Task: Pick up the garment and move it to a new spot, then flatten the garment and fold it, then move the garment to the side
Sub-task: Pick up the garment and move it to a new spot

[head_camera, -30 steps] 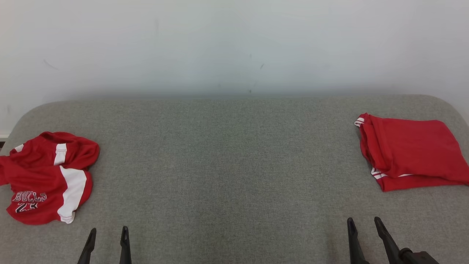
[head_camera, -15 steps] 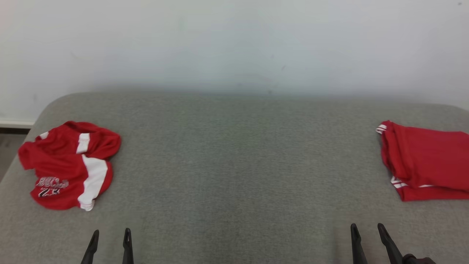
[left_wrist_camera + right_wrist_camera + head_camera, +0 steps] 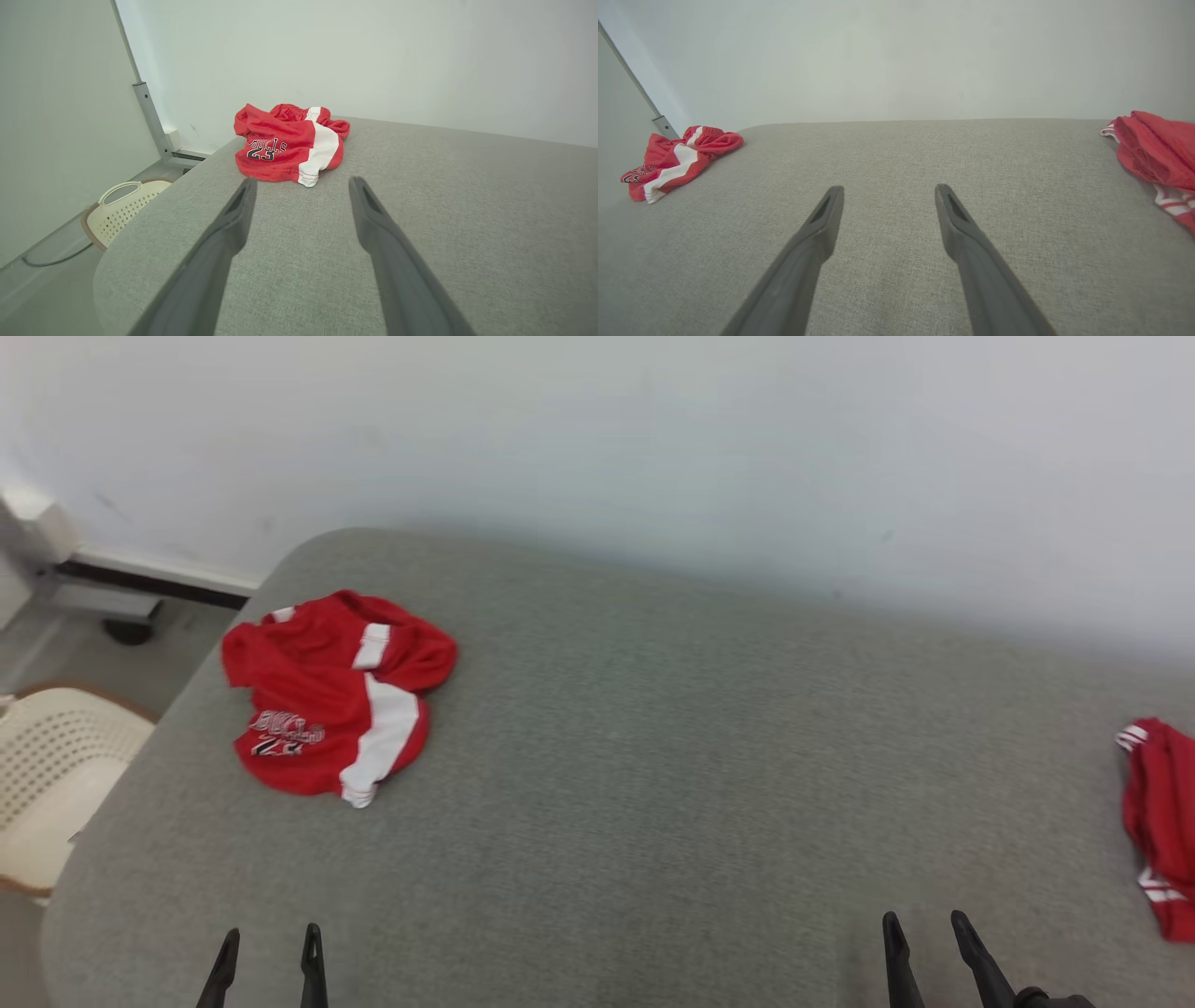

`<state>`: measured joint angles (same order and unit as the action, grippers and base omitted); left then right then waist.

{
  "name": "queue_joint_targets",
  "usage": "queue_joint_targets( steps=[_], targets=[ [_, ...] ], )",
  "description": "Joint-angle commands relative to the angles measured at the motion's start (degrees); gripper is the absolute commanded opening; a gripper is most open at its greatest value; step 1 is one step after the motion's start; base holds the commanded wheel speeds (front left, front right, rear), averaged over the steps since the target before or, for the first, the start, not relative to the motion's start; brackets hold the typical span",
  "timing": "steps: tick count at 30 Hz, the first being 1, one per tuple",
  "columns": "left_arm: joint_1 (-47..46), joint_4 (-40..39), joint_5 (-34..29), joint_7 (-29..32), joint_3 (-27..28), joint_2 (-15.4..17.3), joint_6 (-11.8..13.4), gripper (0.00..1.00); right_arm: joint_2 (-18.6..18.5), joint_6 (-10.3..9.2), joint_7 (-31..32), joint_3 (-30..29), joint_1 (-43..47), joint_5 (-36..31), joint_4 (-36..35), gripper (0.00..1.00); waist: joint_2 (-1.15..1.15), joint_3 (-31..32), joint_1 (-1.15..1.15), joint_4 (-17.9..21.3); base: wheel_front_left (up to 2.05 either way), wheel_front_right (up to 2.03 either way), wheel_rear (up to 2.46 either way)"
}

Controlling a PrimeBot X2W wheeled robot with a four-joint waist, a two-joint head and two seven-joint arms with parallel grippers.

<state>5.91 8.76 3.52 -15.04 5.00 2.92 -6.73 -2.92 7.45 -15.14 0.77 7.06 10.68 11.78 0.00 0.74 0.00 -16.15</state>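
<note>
The crumpled red garment (image 3: 331,705) lies in a heap near the far left corner of the grey worktop (image 3: 653,756), not yet taken. The left pincer (image 3: 271,933) hangs wide and empty, pointing toward it, probably to reach it. The right pincer (image 3: 920,919), also wide and empty, is well apart. A folded red cloth (image 3: 1162,821) lies at the right edge, seemingly put aside.
</note>
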Motion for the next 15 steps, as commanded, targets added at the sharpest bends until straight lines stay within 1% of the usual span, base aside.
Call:
queue_joint_targets(
  steps=[1,6,10,15],
  targets=[
    [0.6,0.2,-0.2,-0.1,0.2,-0.1,0.1,1.0,0.1,0.03,0.0,0.3,0.3,0.4,0.0,1.0,0.0,0.6,0.0,-5.1,0.0,0.0,0.0],
    [0.3,0.6,-0.4,-0.1,0.9,-0.1,-0.1,1.0,0.0,0.03,0.0,1.0,-0.1,0.5,0.0,1.0,0.0,0.8,0.0,-9.0,0.0,0.0,0.0],
    [0.7,0.7,-0.6,-0.1,1.5,-0.1,-0.2,1.0,0.0,0.03,0.0,1.5,-0.3,0.9,0.1,1.0,0.0,1.1,0.0,-11.4,0.0,0.0,0.0],
    [1.3,-0.1,0.0,-0.1,2.6,-0.1,0.2,1.0,0.0,0.03,0.0,3.0,-1.2,0.9,0.4,1.0,0.0,0.8,0.0,-12.1,0.0,0.0,0.0]
  ],
)
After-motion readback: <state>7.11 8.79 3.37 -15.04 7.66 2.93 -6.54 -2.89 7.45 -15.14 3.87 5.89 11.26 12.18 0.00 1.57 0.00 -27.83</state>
